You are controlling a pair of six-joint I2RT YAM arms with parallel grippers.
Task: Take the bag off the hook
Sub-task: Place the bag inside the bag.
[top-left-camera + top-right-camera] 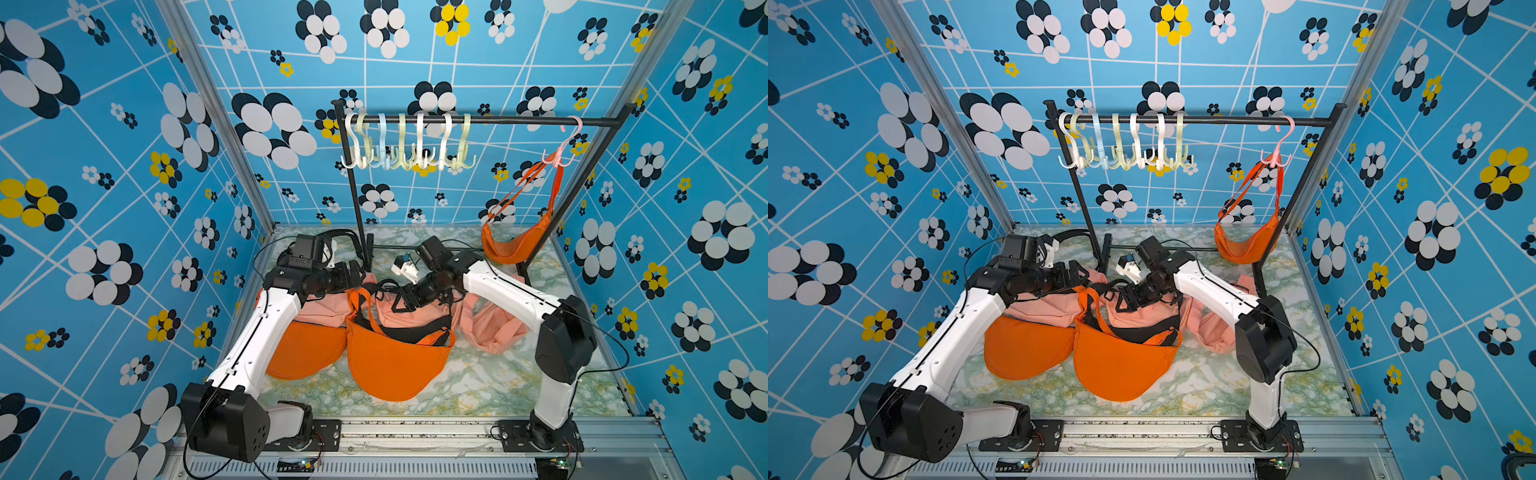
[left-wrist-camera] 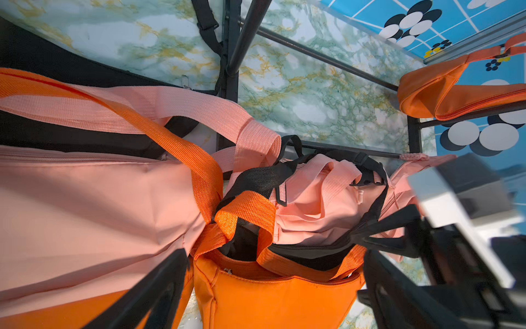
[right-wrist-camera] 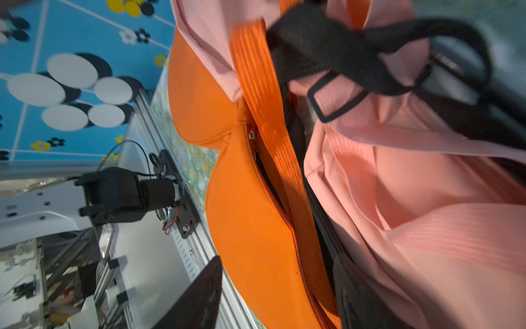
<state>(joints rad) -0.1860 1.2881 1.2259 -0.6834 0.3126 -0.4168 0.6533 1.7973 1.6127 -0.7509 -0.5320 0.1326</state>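
The hanging bag (image 1: 515, 245), orange, hangs by its strap from the pink hook (image 1: 559, 156) at the right end of the black rail (image 1: 498, 121). It sags low over the back right corner of the marbled table (image 1: 478, 386). From the left wrist view its top edges lie together, so I can't see what it holds.

At the rail's other end a bunch of pale hooks (image 1: 407, 143) hang bare.

Both my arms are down over the heap of bags mid-table, well apart from the hanging one. My left gripper (image 2: 274, 253) is spread wide and pinches nothing, with the front orange bag (image 2: 279, 302) lying between its fingers. That bag's mouth gapes and shows only a dark inside; I can't make out any contents.

My right gripper (image 3: 278, 257) also stands apart, with the same bag's edge and orange strap (image 3: 273, 136) between its fingers. I can't tell whether they touch.

A second orange bag (image 1: 305, 351) lies partly under my left arm. Several pink bags (image 1: 494, 328) and black straps (image 1: 386, 286) are tangled behind.

A small white mark on each arm's black joint is too small for me to read.
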